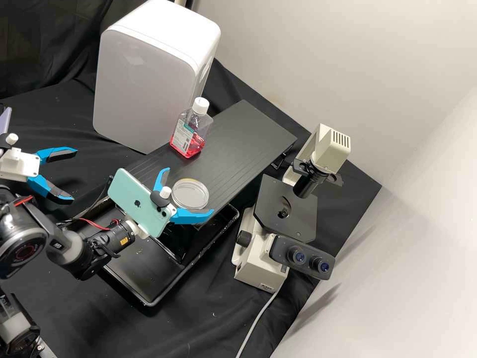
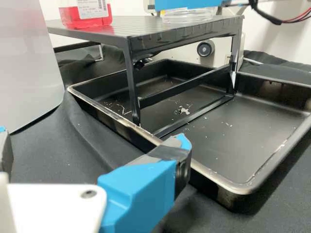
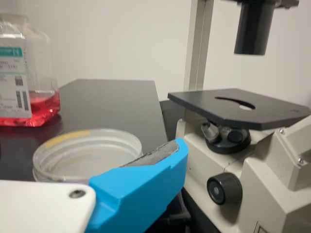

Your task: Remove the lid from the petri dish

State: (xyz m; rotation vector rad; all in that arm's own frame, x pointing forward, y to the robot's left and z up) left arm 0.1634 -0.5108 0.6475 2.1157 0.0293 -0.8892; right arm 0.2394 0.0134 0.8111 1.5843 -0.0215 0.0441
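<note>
A clear petri dish (image 1: 190, 194) with its lid on and a yellow strip on the rim sits near the front edge of a black raised shelf (image 1: 238, 139). My right gripper (image 1: 189, 191) is open and straddles the dish, one blue finger on each side, neither clearly touching it. In the right wrist view the dish (image 3: 87, 151) lies just beyond one blue finger (image 3: 143, 179). My left gripper (image 1: 73, 174) stands open and empty at the far left, low over the black cloth. Its wrist view shows the dish (image 2: 187, 14) on the shelf from the side.
A bottle of red liquid (image 1: 189, 130) stands at the shelf's back left, beside a white box (image 1: 154, 69). A black tray (image 1: 149, 278) lies under the shelf. A microscope (image 1: 293, 219) stands close to the right of the dish.
</note>
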